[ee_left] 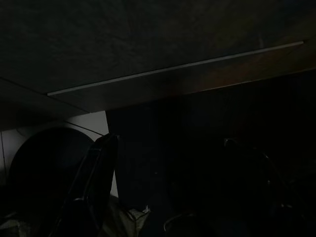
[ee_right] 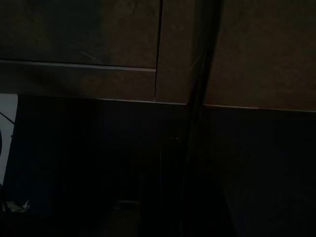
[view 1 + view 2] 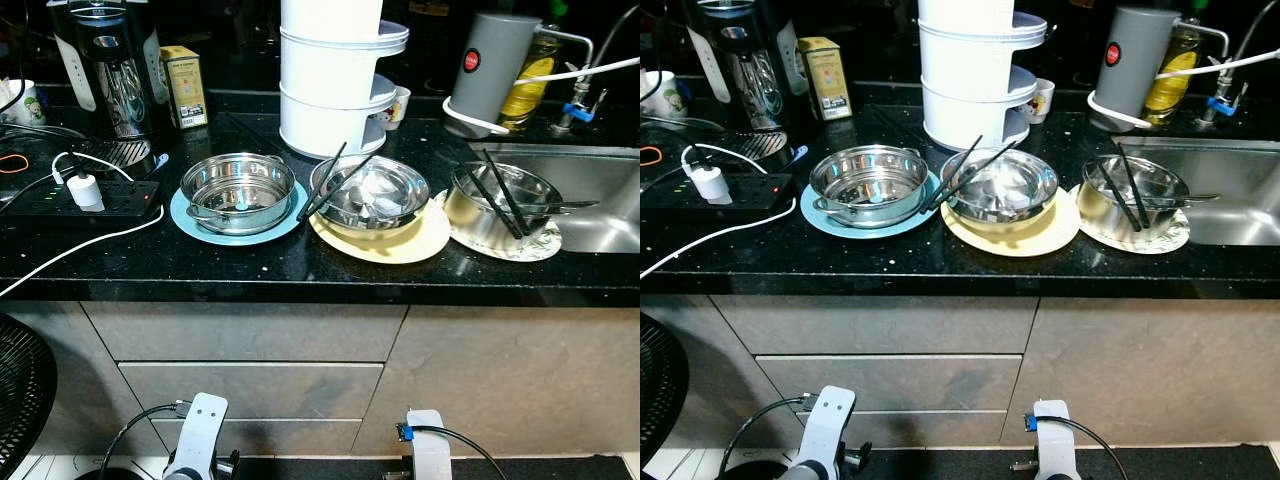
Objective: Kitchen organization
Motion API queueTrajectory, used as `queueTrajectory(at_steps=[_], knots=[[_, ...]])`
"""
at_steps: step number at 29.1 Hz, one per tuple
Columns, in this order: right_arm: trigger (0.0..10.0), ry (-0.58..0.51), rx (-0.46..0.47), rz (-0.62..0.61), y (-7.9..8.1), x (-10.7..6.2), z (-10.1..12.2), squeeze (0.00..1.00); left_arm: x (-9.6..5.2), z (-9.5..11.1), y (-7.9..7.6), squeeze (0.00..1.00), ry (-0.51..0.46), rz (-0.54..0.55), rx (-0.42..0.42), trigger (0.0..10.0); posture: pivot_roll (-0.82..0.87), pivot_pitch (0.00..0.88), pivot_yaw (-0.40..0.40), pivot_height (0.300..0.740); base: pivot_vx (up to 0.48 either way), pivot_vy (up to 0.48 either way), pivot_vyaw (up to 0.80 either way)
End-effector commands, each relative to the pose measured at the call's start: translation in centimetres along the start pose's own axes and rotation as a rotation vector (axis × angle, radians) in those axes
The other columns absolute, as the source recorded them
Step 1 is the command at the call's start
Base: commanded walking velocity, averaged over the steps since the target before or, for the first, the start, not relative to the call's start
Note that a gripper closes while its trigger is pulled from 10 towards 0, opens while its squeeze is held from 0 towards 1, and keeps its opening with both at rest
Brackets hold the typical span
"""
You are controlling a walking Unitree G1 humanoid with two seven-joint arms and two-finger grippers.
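Black granite counter (image 3: pixel 300 265) holds three shiny steel bowls: one on round blue plate (image 3: pixel 238 192) at 11 o'clock, one w/ black chopsticks on cream plate (image 3: pixel 368 190) at 12, one w/ chopsticks on white plate (image 3: pixel 500 197) at 1, beside steel sink (image 3: pixel 600 200). Both arms hang low by the cabinet drawers; can't tell if their fingers are open or closed. Prob. no step begun; next: raise an arm, reach for the chopsticks or a bowl.

Both head views are sharp and evenly lit from above, with no motion blur. The glossy black speckled stone counter (image 3: pixel 300 265) carries soft reflections, and the shiny steel bowls (image 3: pixel 238 190) throw bright glare. The backsplash behind falls into darkness. Both wrist views are very dark and murky, with faint grey cabinet drawer fronts (image 1: pixel 148 54) and some pale floor discernible.
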State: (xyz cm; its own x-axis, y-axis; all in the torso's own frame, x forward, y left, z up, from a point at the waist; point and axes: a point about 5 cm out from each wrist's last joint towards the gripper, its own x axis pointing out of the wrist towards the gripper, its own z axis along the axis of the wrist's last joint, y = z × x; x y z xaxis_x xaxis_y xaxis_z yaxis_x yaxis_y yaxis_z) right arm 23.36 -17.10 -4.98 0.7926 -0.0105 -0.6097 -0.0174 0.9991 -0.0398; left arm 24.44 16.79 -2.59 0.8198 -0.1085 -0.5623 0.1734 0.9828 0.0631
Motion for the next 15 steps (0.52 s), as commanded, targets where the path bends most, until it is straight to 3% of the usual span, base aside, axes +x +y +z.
queueTrajectory(at_steps=[1,15], knots=[[10.0,0.017,0.000,-0.011,-0.35,-0.15,-0.47,0.00,-0.11,-0.82,-0.31,0.00,0.035,-0.007,-0.014,10.0,-0.06,0.121,-0.028,0.740,0.000,-0.330,0.00],[10.0,0.004,-0.010,-0.006,-0.45,-0.11,-0.21,0.00,-0.02,-0.54,-0.35,0.00,0.023,0.001,-0.030,10.0,-0.07,0.113,-0.031,0.740,0.000,-0.329,0.00]])
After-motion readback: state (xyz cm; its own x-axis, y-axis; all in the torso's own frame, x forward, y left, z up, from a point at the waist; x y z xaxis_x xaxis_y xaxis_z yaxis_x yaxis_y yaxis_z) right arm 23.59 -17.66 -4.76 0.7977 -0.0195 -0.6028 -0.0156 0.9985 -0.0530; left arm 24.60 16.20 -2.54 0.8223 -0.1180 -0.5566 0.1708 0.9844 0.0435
